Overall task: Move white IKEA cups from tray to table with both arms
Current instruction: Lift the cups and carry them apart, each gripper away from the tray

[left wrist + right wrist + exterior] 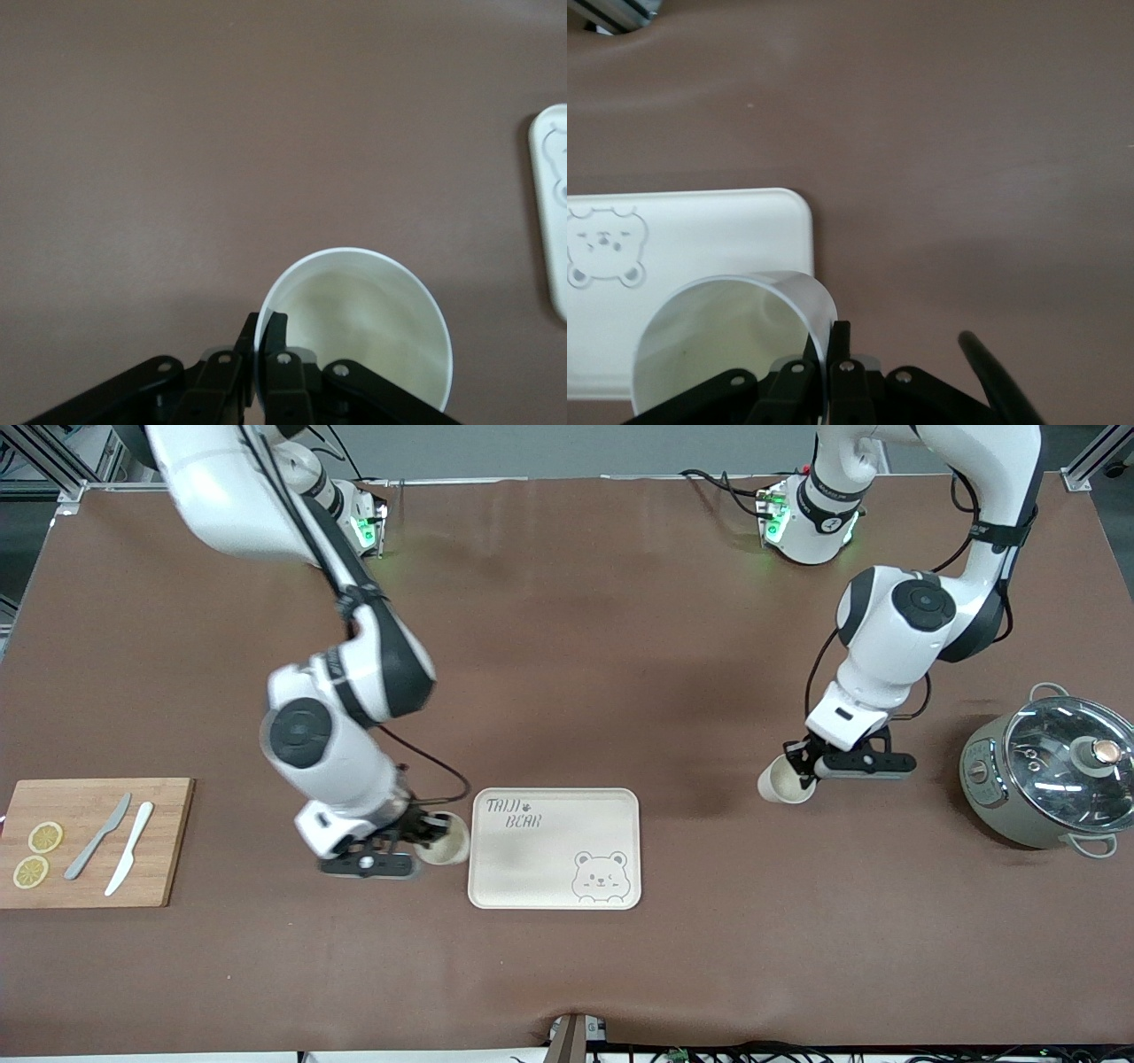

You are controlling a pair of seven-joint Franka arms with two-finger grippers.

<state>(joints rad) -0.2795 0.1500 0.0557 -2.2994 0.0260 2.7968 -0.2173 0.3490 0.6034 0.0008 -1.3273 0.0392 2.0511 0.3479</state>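
Nearest you, the tray [554, 849] lies flat on the table [567, 974], bear print at its corner nearest the camera and toward the left arm's end.

Right gripper [423, 834]: you will find it just beside the tray's edge on the right arm's side. Its fingers [833, 341] pinch the wall of one cup [445, 841], one finger inside the rim and one outside. In the right wrist view this cup [731, 341] overlaps the tray's corner [700, 230]; it does not rest on the tray but hangs above the table.

Left gripper [804, 769]: over bare table, well apart from the tray, toward the left arm's end. It is clamped on the rim of the second cup [785, 781] the same way, fingers [266, 332] straddling the wall. The cup [363, 323] is tilted, mouth up toward the gripper.

Board [93, 841] with two knives [115, 846] and lemon slices [37, 853] sits at the right arm's end. Pot [1050, 775] with glass lid sits at the left arm's end.
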